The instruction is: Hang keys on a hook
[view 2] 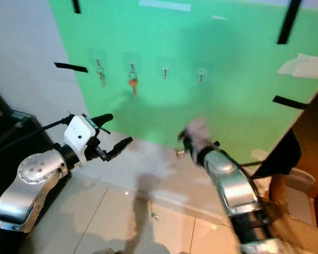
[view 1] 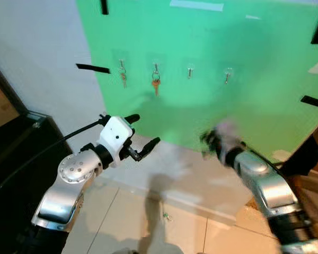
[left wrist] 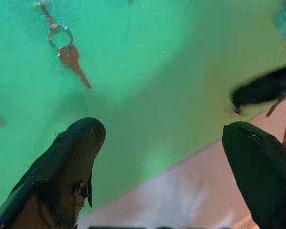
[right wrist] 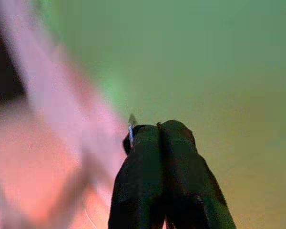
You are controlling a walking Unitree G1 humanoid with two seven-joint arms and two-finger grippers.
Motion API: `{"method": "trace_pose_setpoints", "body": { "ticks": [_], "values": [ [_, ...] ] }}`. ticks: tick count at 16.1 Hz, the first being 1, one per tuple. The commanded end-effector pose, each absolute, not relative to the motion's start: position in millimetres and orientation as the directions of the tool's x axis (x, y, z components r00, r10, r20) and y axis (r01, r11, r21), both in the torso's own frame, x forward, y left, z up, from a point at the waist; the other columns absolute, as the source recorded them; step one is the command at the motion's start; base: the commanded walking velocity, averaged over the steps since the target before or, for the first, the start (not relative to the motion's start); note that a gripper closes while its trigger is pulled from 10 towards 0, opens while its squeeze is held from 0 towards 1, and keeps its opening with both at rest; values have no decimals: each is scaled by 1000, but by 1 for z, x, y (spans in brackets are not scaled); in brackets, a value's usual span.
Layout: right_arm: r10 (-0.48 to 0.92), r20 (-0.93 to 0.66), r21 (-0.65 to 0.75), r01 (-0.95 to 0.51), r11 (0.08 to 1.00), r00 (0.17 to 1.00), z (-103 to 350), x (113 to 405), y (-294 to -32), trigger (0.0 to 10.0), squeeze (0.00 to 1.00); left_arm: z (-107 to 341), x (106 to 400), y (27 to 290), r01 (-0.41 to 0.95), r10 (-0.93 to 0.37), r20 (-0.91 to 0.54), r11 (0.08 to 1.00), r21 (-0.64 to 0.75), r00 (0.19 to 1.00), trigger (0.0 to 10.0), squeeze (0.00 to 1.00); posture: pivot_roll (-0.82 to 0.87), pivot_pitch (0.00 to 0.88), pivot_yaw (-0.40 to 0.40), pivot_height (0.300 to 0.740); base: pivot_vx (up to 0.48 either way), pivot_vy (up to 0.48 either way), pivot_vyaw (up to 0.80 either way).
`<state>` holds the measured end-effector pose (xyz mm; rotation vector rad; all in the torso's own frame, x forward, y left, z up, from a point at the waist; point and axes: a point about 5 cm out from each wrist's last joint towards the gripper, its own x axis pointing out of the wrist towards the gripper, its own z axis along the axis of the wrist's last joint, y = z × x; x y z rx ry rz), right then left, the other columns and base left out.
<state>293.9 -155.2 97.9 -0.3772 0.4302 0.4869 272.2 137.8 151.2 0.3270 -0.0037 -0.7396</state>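
Note:
A green board [view 1: 244, 79] on the wall carries a row of small hooks. A silver key [view 1: 122, 75] hangs on the leftmost one and a copper key [view 1: 156, 83] on the one beside it. The two hooks [view 1: 190, 70] to their right are bare. My left gripper [view 1: 144, 130] is open and empty, held below the copper key [left wrist: 69, 55]. My right gripper [view 1: 212, 140] is blurred, low in front of the board under the rightmost hook [view 1: 228, 75]. Its fingers [right wrist: 157, 167] are shut, with a thin sliver of metal, the key [right wrist: 131, 128], showing at the outer side of one of them.
A black cabinet [view 1: 21, 153] stands against the wall at the left. Brown furniture [view 1: 312, 180] is at the right. Black tape strips [view 1: 93, 67] mark the board's edges. A small metal item [view 1: 167, 216] lies on the tiled floor below.

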Motion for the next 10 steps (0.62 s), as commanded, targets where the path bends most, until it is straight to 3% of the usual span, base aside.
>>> {"method": "trace_pose_setpoints", "body": {
  "ticks": [1, 2, 3, 5, 6, 7, 8, 9, 10],
  "values": [
    [520, -495, -11, -604, 797, 696, 100, 281, -137, 10000, 0, 148, 273, 139, 673, -666, -146, 672, 309, 732, 10000, 176, -76, 0, 29, 740, 0, 0, 0],
    [468, -555, -90, -609, 788, 688, 95, 280, -144, 10000, 0, 146, 272, 140, 678, -666, -158, 668, 307, 729, 10000, 176, -76, 0, 29, 740, 0, 0, 0],
    [388, -638, -273, -666, 694, 665, 85, 278, -154, 10000, 0, 144, 272, 142, 686, -668, -177, 663, 301, 723, 10000, 176, -75, 0, 28, 740, 0, 0, 0],
    [581, -484, 94, -621, 778, 655, 105, 278, -134, 10000, 0, 139, 268, 145, 717, -678, -236, 644, 265, 696, 10000, 169, -74, 0, 28, 740, 0, 0, 0],
    [377, -635, -249, -641, 727, 674, 92, 283, -155, 10000, 0, 134, 261, 150, 766, -706, -300, 607, 210, 642, 10000, 173, -71, 0, 26, 740, 0, 0, 0],
    [426, -618, -169, -640, 749, 661, 95, 282, -150, 10000, 0, 133, 258, 152, 786, -716, -331, 589, 187, 615, 10000, 173, -72, 0, 26, 740, 0, 0, 0],
    [494, -531, -1, -584, 812, 688, 109, 286, -142, 10000, 0, 131, 253, 157, 807, -723, -368, 567, 168, 585, 10000, 169, -70, 0, 25, 740, 0, 0, 0],
    [428, -542, -132, -577, 806, 723, 113, 292, -147, 10000, 0, 131, 252, 162, 813, -720, -389, 554, 177, 575, 10000, 169, -67, 0, 23, 740, 0, 0, 0],
    [485, -463, -14, -554, 833, 742, 123, 297, -140, 10000, 0, 131, 251, 164, 813, -717, -393, 554, 182, 576, 10000, 169, -62, 0, 20, 740, 0, 0, 0]
  ]
}}
